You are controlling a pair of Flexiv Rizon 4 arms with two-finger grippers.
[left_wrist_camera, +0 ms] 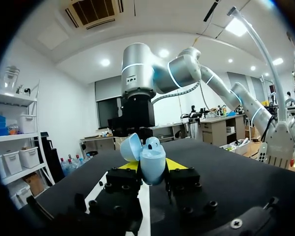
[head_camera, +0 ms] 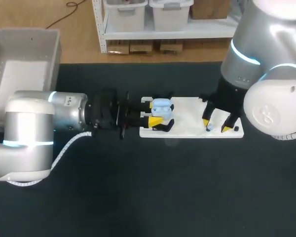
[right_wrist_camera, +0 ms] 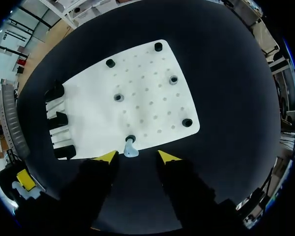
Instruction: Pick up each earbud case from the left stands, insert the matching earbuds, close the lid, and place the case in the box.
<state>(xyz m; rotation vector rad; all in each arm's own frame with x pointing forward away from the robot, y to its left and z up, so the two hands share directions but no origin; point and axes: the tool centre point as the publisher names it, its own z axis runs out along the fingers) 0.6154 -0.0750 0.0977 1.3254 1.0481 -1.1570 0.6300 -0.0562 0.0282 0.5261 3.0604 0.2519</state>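
Left wrist view has the left hand [left_wrist_camera: 153, 167] pinching a pale blue earbud case [left_wrist_camera: 153, 156] from two sides. A yellow fingertip [left_wrist_camera: 177, 163] presses on each flank. The lid [left_wrist_camera: 129, 146] is tipped open and back, so the case's mouth faces up. Held this way, low over the white board [head_camera: 187, 111] on the desk [head_camera: 163, 192], the case looks steadied so the other arm can load it.

From the right wrist view, the right hand [right_wrist_camera: 137, 156] is spread. Its two yellow tips stand either side of a small pale earbud [right_wrist_camera: 130, 148] that sits upright on a peg at the board's near edge. The fingers do not touch it. The earbud is just ahead of and between them, which I read as lining up for a grasp. The other pegs [right_wrist_camera: 118, 97] on the board carry nothing that I can make out. The black stands [right_wrist_camera: 59, 119] line the board's far end, beside the left hand.

The box [head_camera: 19, 74] sits at the desk's far left corner, well apart from both hands. I judge the task to be at the earbud pick-up, with inserting it, closing the lid and boxing the case all ahead. The earbud is small, so a slightly off-centre pinch could knock it off its peg.
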